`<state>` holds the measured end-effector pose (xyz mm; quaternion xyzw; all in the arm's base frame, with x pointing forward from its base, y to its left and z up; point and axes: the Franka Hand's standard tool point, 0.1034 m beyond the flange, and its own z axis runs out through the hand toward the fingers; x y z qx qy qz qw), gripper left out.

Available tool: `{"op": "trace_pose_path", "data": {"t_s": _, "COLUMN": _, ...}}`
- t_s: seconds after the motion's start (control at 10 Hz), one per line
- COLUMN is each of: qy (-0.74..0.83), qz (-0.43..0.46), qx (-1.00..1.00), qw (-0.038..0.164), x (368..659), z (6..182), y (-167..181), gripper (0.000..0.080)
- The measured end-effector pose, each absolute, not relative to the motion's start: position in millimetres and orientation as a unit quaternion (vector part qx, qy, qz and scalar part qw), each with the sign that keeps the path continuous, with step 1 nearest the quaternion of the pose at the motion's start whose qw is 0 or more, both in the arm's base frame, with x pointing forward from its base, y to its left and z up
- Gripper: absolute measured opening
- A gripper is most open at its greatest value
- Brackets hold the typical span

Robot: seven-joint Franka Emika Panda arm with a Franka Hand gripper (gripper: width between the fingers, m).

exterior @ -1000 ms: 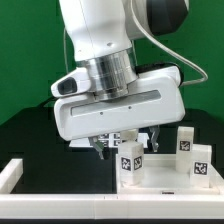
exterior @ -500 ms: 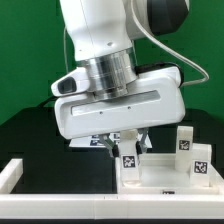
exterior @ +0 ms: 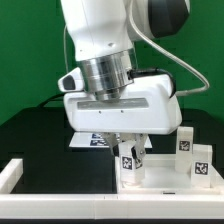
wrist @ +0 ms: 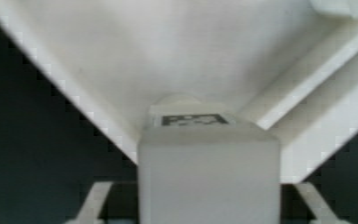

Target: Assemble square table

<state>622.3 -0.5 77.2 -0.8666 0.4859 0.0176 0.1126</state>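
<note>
Exterior view, left to right: white rail frame [exterior: 20, 172] edges the black table [exterior: 40, 130]; marker board [exterior: 88, 141] behind the arm. Gripper [exterior: 128, 150] clenched on a tagged leg [exterior: 129, 165], upright on the square tabletop [exterior: 165, 183]. Two more legs [exterior: 193, 155] stand rightward. Judgement: keep leg vertical, press down, turn slowly. Green backdrop behind.
</note>
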Motion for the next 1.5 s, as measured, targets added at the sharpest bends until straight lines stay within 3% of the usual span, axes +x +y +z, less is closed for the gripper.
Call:
{"op": "trace_pose_path", "data": {"t_s": 0.2, "qy": 0.633, "qz": 0.009, "qx": -0.761, "qw": 0.140, "x": 620, "z": 75.4, "y": -2, "gripper": 0.0295}}
{"op": "trace_pose_path", "data": {"t_s": 0.5, "qy": 0.646, "qz": 0.013, "qx": -0.750, "qw": 0.142, "x": 619, "z": 74.8, "y": 0, "gripper": 0.0295}}
{"op": "trace_pose_path", "data": {"t_s": 0.6, "qy": 0.607, "qz": 0.012, "qx": -0.783, "qw": 0.136, "x": 620, "z": 76.0, "y": 2, "gripper": 0.0475}}
{"op": "trace_pose_path", "data": {"t_s": 0.7, "qy": 0.530, "qz": 0.011, "qx": -0.839, "qw": 0.125, "x": 623, "z": 81.3, "y": 6, "gripper": 0.0589}}
{"op": "trace_pose_path", "data": {"t_s": 0.8, "qy": 0.470, "qz": 0.005, "qx": -0.874, "qw": 0.122, "x": 628, "z": 84.9, "y": 9, "gripper": 0.0637}}
{"op": "trace_pose_path", "data": {"t_s": 1.0, "qy": 0.420, "qz": -0.002, "qx": -0.900, "qw": 0.121, "x": 626, "z": 82.2, "y": 7, "gripper": 0.0646}}
{"op": "trace_pose_path", "data": {"t_s": 1.1, "qy": 0.343, "qz": -0.009, "qx": -0.933, "qw": 0.111, "x": 625, "z": 81.0, "y": 7, "gripper": 0.0646}}
{"op": "trace_pose_path", "data": {"t_s": 1.3, "qy": 0.084, "qz": -0.030, "qx": -0.994, "qw": 0.060, "x": 629, "z": 76.3, "y": 9, "gripper": 0.0649}}
{"op": "trace_pose_path", "data": {"t_s": 1.5, "qy": 0.054, "qz": -0.031, "qx": -0.996, "qw": 0.060, "x": 628, "z": 75.5, "y": 11, "gripper": 0.0649}}
